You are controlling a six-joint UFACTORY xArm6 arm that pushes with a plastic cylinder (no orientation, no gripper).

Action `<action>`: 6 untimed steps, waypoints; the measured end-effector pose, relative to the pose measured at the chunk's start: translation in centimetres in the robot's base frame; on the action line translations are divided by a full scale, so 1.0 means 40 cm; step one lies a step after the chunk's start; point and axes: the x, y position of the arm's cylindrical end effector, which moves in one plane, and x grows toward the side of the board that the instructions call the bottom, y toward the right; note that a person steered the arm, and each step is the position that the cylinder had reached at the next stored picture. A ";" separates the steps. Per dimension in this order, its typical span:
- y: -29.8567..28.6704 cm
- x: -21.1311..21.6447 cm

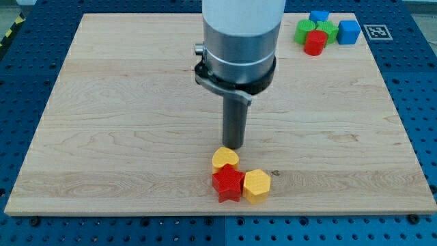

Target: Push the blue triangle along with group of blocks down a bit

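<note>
A group of blocks sits at the board's top right corner. It holds a small blue block [319, 16] at the very top, whose shape is hard to make out, a green block [304, 30], a green star-like block [328, 29], a red cylinder [315, 43] and a blue cube [349, 31]. My tip [234, 147] is far from this group, low in the middle of the board. It stands just above a yellow heart [225, 158], touching or nearly touching it.
A red star [227, 183] and a yellow hexagon [257, 186] lie right below the yellow heart, near the bottom edge of the wooden board [123, 123]. The arm's wide grey body [240, 41] hides the top middle of the board.
</note>
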 end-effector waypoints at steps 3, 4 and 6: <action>-0.010 -0.077; -0.062 -0.208; -0.006 -0.622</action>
